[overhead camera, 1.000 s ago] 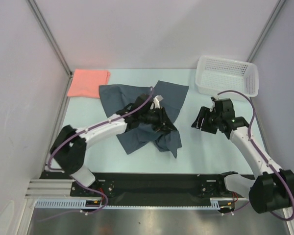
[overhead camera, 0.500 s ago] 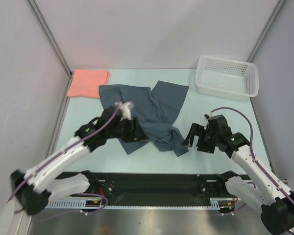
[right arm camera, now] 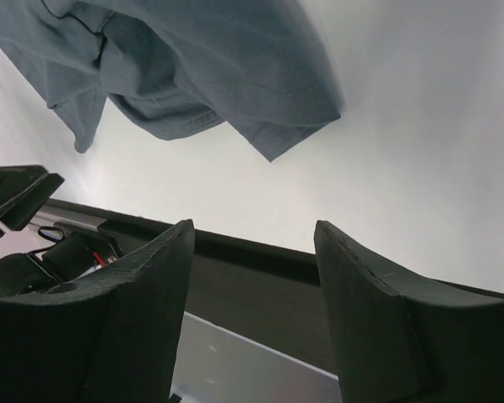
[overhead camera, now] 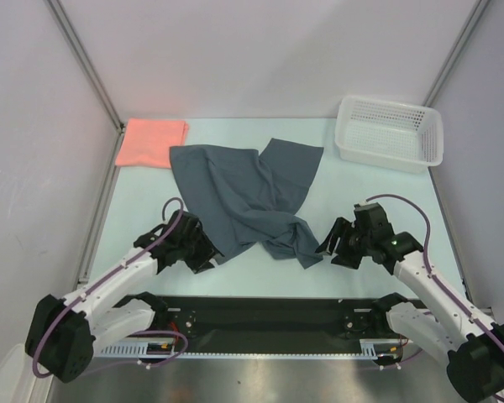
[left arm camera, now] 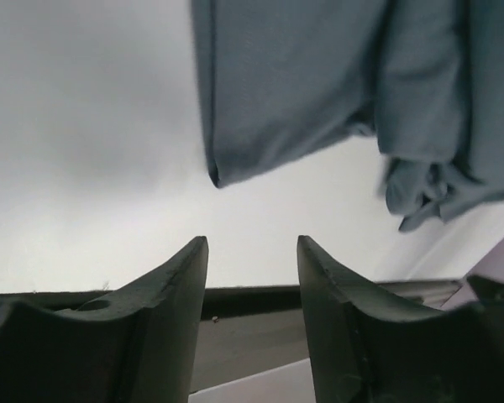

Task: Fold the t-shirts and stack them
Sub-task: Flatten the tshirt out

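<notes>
Arms lie low and stretched forward over the pale surface (overhead camera: 151, 189), one at each near corner of the dark blue-grey t-shirt (overhead camera: 244, 197). The left arm runs diagonally from its base up toward the right, and the left end effector (overhead camera: 203, 252) sits just beside the shirt's near left hem corner. In the left wrist view its fingers (left arm camera: 164, 319) stand partly apart with only bare surface between them, gripping nothing. The hem corner lies just beyond their tips.

The right arm bends at the elbow and angles in toward the left, bringing the right end effector (overhead camera: 329, 245) near the bunched near right corner of the same shirt. Its jaws are parted and empty, with the cloth corner ahead of them and untouched.

The dark shirt lies spread but rumpled mid-surface. The salmon-pink t-shirt (overhead camera: 151, 141) sits folded at the far left corner, just beside the dark one. A white mesh basket (overhead camera: 391, 130) stands at the far right.
</notes>
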